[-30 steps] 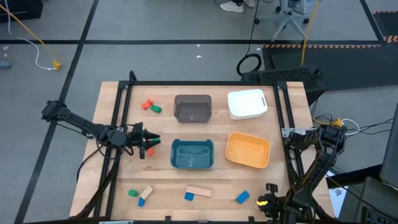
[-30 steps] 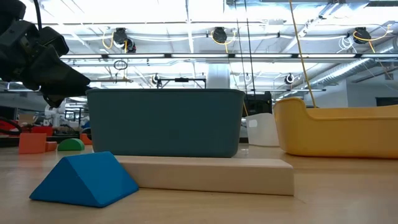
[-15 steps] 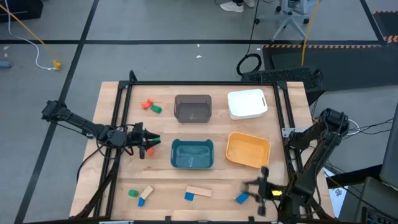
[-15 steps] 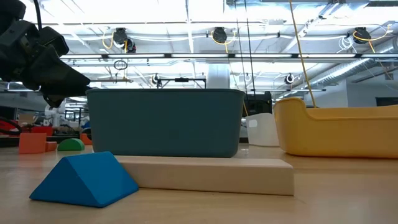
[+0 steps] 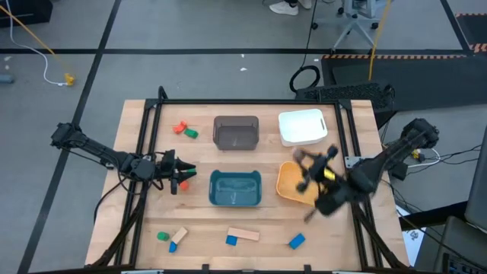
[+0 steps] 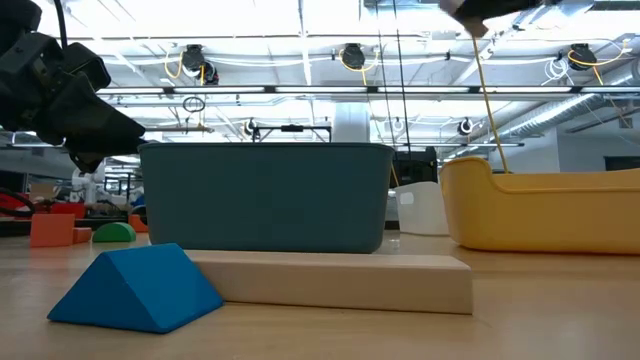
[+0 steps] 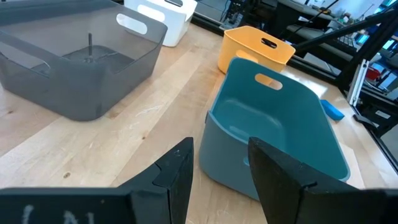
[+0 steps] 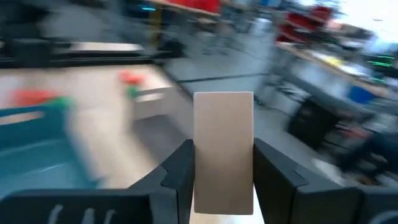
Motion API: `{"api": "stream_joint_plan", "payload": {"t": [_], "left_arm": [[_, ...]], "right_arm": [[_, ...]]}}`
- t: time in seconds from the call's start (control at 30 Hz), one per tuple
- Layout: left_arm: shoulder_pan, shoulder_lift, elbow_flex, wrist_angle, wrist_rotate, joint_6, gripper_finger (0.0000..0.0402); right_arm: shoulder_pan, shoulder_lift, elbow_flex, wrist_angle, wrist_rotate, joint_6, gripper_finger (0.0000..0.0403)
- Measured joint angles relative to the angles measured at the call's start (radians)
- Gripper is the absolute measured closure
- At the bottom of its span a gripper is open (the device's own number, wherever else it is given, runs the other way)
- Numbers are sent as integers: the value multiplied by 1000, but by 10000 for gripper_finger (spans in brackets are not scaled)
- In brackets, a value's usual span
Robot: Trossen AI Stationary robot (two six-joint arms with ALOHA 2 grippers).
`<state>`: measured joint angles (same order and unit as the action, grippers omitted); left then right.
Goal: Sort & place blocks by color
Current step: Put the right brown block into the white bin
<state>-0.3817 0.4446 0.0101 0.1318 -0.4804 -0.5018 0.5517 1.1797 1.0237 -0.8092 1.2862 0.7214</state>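
My right gripper point(image 5: 304, 173) hangs over the orange bin point(image 5: 288, 185), shut on a plain light wood block point(image 8: 224, 146). My left gripper point(image 5: 183, 176) is open and raised at the table's left, beside the teal bin point(image 5: 235, 189). Nothing shows between its fingers point(image 7: 180, 171) in the left wrist view. A red bit and a green bit show by its fingertips in the high view. A red block point(image 5: 180, 128) and a green block point(image 5: 190, 134) lie far left. Green point(image 5: 161, 237), wood point(image 5: 180, 234) and blue point(image 5: 173, 246) blocks lie near left. A wood bar point(image 5: 245, 234) and blue blocks point(image 5: 231, 240) point(image 5: 297, 241) lie along the near edge. My right gripper pinches the light wood block between its two fingers point(image 8: 273, 177), which press on its two long sides point(image 8: 202, 168). The block stands out past the fingertips and is lifted clear of the table.
A grey bin point(image 5: 236, 132) and a white bin point(image 5: 303, 126) stand on the far half of the table. A black frame point(image 5: 243, 102) runs around the work area. In the low view the blue wedge point(image 6: 135, 288) and the wood bar point(image 6: 335, 280) lie in front of the teal bin point(image 6: 265, 195).
My right arm has swung fast from the table's near right corner, up and toward the far edge and the left, until its gripper is over the orange bin. The blocks on the table have stayed put.
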Motion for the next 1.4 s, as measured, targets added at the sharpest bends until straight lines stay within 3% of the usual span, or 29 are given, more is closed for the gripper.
{"api": "stream_joint_plan", "payload": {"t": [0.2, 0.43, 0.7, 0.8, 1.03, 1.4], "left_arm": [[0, 0, 0, 0, 0, 0, 247], [0, 0, 0, 0, 0, 0, 247], [0, 0, 0, 0, 0, 0, 247], [0, 0, 0, 0, 0, 0, 247], [0, 0, 0, 0, 0, 0, 247], [0, 0, 0, 0, 0, 0, 247]], "right_arm": [[-266, -58, -34, -33, -7, -15, 287], [-538, -71, -175, 49, -17, -95, 288], [-815, -70, -337, 479, -425, -339, 287], [-894, -71, -378, 625, -533, -403, 287], [-1004, -71, -410, 671, -732, -393, 283], [-1027, -71, -582, 841, -741, -345, 263]]}}
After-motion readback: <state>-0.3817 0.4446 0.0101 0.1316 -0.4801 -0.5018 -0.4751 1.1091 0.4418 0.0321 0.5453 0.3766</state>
